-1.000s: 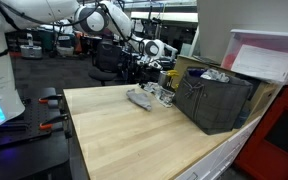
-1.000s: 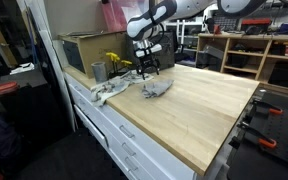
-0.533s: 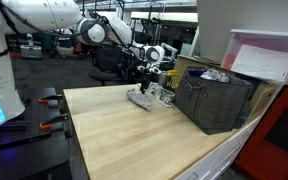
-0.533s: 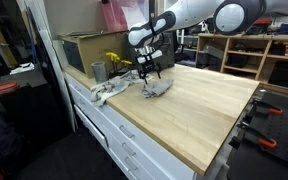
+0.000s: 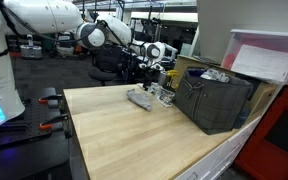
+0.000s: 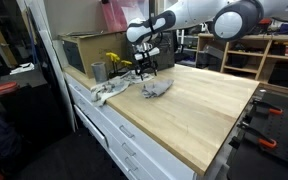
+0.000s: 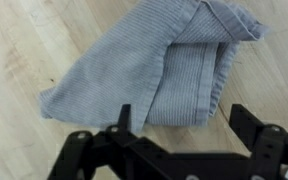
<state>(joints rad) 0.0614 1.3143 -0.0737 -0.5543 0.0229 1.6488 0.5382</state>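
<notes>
1. Cloth of grey, ribbed fabric is seen lying on the wooden worktop, folded over itself, with one layer turned back along the hemmed edge.
2. The hand is held directly above the cloth, and no contact with it can be made out in the wrist view.
3. The hand is open: its two dark fingers are spread wide, and nothing is gripped between them.
4. In both exterior views the hand is pointed downward over the cloth, which is placed near the far end of the worktop.
5. In an exterior view a dark tote is found just beside the cloth, filled with objects that cannot be identified.
6. In an exterior view a pale rag is draped at the edge of the worktop, near the cloth but apart from it, and a metal cup is standing upright behind it.
</notes>
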